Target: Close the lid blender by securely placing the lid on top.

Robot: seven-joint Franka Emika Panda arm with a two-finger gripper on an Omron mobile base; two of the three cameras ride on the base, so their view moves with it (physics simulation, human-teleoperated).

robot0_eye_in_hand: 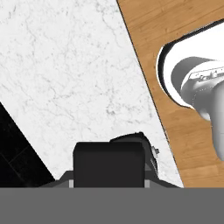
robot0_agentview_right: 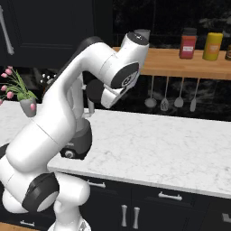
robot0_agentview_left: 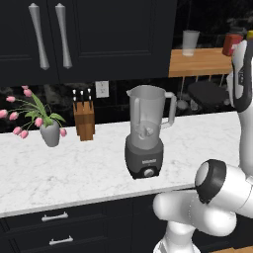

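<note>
The blender [robot0_agentview_left: 146,133] stands on the white marble counter [robot0_agentview_left: 74,168]: a clear greyish pitcher with a side handle on a dark base with a round knob. Its mouth is uncovered. In the right base view my arm hides part of it. My gripper [robot0_eye_in_hand: 109,181] is shut on the lid [robot0_eye_in_hand: 108,162], a dark block between the fingers in the hand view. Beneath it lies the counter, with its front edge and the wooden floor to the right. From the right base view, the lid [robot0_agentview_right: 94,90] is a dark disc beside the hand, above and right of the blender.
A vase of pink tulips [robot0_agentview_left: 49,131] and a knife block [robot0_agentview_left: 84,121] stand left of the blender. A wooden shelf [robot0_agentview_right: 180,65] carries a clear cup [robot0_agentview_left: 190,42], a red jar [robot0_agentview_right: 188,43] and a yellow jar [robot0_agentview_right: 213,46]. Utensils [robot0_agentview_right: 171,99] hang below it.
</note>
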